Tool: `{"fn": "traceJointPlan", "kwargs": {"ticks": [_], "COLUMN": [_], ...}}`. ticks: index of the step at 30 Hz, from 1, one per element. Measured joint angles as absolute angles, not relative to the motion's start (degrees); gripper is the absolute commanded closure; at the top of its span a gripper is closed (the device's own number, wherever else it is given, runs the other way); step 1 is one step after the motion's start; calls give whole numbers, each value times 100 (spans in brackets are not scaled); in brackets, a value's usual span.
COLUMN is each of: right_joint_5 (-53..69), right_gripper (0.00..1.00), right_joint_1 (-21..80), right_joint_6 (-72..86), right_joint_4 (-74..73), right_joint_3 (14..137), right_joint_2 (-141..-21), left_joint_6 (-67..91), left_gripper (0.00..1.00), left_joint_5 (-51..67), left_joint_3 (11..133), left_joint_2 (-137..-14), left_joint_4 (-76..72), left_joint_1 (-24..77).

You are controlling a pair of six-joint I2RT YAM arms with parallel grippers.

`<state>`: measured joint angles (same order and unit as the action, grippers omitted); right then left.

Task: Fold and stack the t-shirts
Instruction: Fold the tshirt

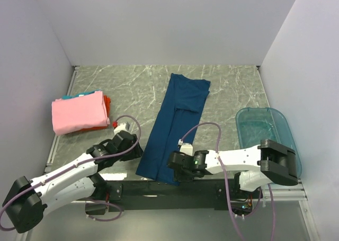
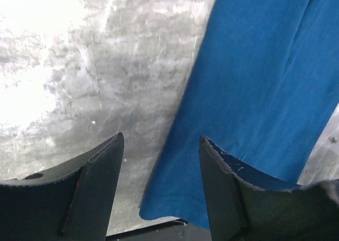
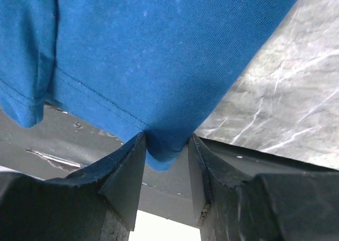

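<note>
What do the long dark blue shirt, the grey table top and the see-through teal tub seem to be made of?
The long dark blue shirt looks like matt knit cloth: fine ribs and a stitched hem show. The grey table top looks like marble or a marble print, with white veins; unclear which. The see-through teal tub looks like smooth plastic, with a rounded rim.

A long t-shirt (image 1: 175,124) lies down the middle of the worktop (image 1: 132,87), from far side to near edge. Stacked t-shirts (image 1: 78,112) lie to its left, a tub (image 1: 241,127) to its right. The left gripper (image 2: 161,145) hangs over its near left edge; its near right corner sits between the right gripper (image 3: 167,140) fingers (image 3: 130,161).
</note>
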<state>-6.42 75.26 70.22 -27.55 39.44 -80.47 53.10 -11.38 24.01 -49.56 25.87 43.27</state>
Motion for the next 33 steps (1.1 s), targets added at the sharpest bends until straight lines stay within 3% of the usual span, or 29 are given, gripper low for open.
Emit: {"fn": "traceJointPlan", "kwargs": {"ticks": [7,18,26,33], "right_joint_5": [-1013,-1426,-1431,-1389], "right_gripper": [55,66,94,98], "right_joint_1": [7839,8103,8138,8167], "right_joint_6": [7450,7861,8077,8259], "right_joint_4": [-2792,-2947,-2941,-2816], "right_joint_3": [3979,4097,3859,3583], "right_joint_2": [-8095,-8246,-7985,-7697], "left_joint_6": [5328,5723,5992,6152], "left_gripper": [36,41,48,50], "left_joint_5": [-1149,-1555,-1684,-1540], "left_joint_3": [2368,2368,2368,2368], "left_joint_2": [-4851,-4974,-4971,-4971], "left_joint_4": [2591,2941,3133,3114], "left_joint_1": [4536,5430,5778,6080]}}
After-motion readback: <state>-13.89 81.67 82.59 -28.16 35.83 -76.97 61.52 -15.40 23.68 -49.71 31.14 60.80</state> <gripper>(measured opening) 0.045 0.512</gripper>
